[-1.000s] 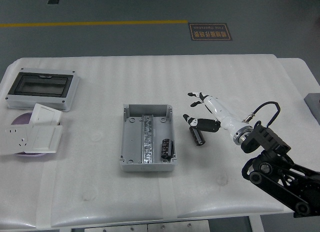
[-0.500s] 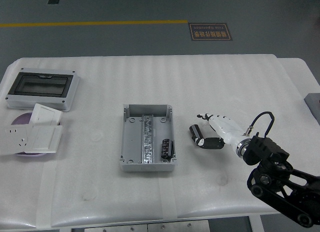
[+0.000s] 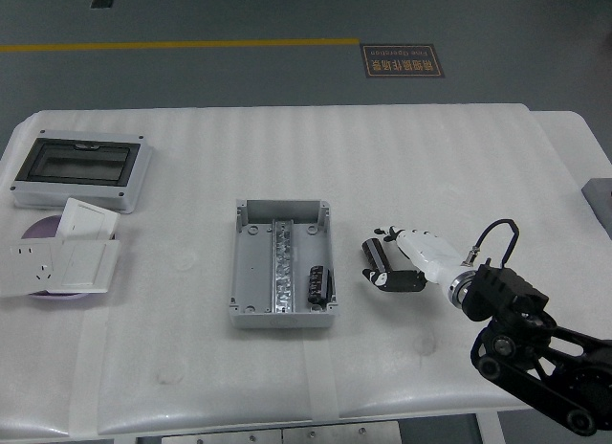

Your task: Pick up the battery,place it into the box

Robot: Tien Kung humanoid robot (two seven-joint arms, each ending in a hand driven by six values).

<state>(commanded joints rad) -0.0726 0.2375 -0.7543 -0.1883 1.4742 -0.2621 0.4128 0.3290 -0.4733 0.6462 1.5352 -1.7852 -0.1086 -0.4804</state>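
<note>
Right hand (image 3: 404, 265) low over the table (image 3: 430, 147), toward the right edge, coming in from the lower right corner on a black arm. Fingers (image 3: 394, 281) spread open around the battery (image 3: 374, 255), a short dark cylinder lying on the surface; thumb on the near side, fingertips over the far side. Not a closed grasp; the battery is still resting on the surface. Just left of the battery, apart from it, the box (image 3: 281, 263): grey, open-topped, near the table's middle, with a metal rail down its centre and a small dark part (image 3: 316, 282) inside against the right wall. At the left edge, a grey enclosure with a dark window (image 3: 80, 168), and nearer the front a white socket plate (image 3: 36, 266) and a white switch plate (image 3: 84, 244) stacked over a purple disc (image 3: 41, 228). Beyond the far edge, on the grey floor, a yellow line (image 3: 182, 45) and a dark floor sign (image 3: 402, 60) with pale lettering, too small and inverted to read.
</note>
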